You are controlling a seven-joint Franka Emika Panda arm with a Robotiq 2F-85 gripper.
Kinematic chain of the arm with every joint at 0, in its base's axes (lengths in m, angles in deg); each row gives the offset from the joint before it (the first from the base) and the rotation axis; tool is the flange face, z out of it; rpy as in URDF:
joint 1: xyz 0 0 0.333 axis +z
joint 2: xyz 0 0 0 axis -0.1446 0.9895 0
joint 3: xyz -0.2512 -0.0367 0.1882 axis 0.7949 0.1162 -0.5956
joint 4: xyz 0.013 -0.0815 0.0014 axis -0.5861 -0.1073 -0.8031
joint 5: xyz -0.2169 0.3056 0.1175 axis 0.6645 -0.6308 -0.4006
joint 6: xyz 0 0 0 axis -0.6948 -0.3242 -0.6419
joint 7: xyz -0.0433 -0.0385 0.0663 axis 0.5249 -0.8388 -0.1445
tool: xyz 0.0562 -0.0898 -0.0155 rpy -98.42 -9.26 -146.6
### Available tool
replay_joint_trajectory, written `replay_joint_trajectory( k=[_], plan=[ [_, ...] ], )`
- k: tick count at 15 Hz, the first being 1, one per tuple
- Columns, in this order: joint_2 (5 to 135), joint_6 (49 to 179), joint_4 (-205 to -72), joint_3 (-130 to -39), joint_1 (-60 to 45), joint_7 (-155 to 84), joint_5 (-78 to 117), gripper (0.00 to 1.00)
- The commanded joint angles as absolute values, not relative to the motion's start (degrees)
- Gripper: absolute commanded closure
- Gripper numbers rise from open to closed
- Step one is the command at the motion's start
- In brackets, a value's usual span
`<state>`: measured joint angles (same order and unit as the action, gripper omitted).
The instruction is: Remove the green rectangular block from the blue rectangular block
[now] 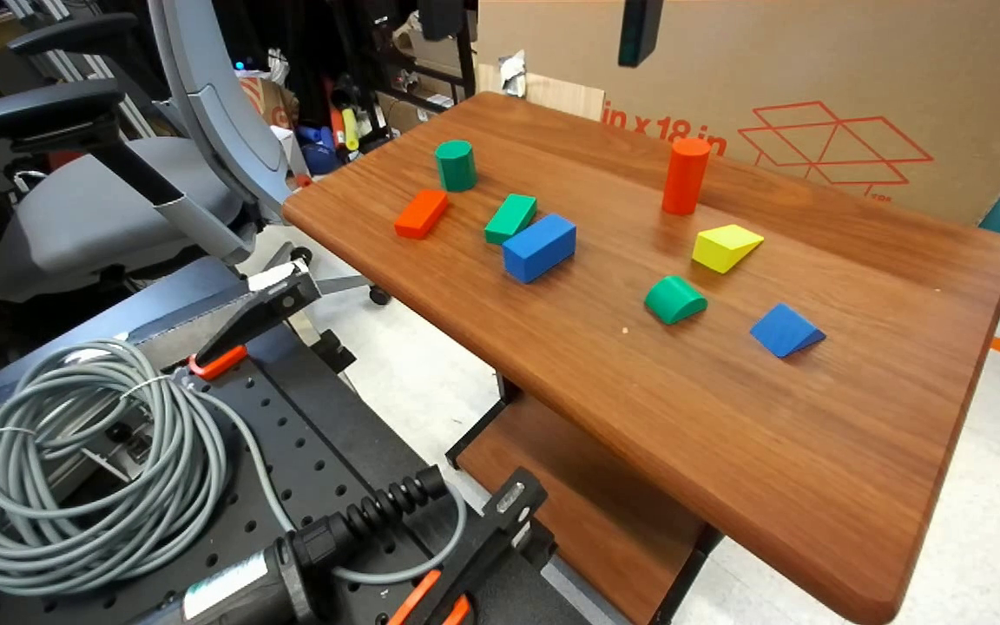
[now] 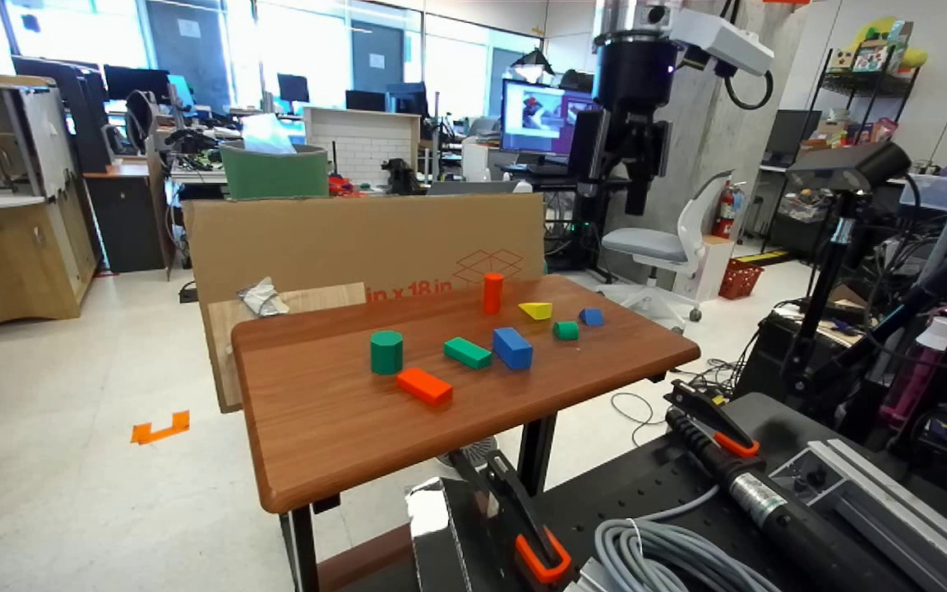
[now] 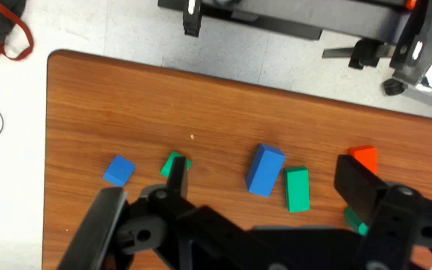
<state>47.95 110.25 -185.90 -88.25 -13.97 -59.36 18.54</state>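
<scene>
The green rectangular block lies flat on the table in both exterior views (image 1: 510,219) (image 2: 468,353) and in the wrist view (image 3: 297,189). The chunky blue rectangular block lies beside it on the table, also in both exterior views (image 1: 540,248) (image 2: 513,349) and in the wrist view (image 3: 266,170). A narrow strip of wood shows between the two, so they are apart and not stacked. My gripper (image 3: 261,163) is wide open and empty, its fingers framing both blocks from above. In an exterior view the gripper (image 2: 615,193) hangs high above the table.
On the wooden table (image 1: 812,434) stand a green cylinder (image 1: 456,166), a flat orange block (image 1: 421,214), a tall orange cylinder (image 1: 687,176), a yellow wedge (image 1: 726,248), a green half-round block (image 1: 675,300) and a blue wedge (image 1: 786,330). A cardboard sheet (image 1: 812,52) stands behind.
</scene>
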Motion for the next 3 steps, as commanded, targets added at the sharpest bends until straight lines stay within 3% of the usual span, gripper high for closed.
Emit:
replay_joint_trajectory(
  k=[1,3],
  plan=[
    [48.0,108.7,-185.7,-86.9,-12.7,-59.3,19.4,0.00],
    [48.0,108.0,-185.6,-86.7,-12.8,-59.3,19.9,0.00]
  ],
)
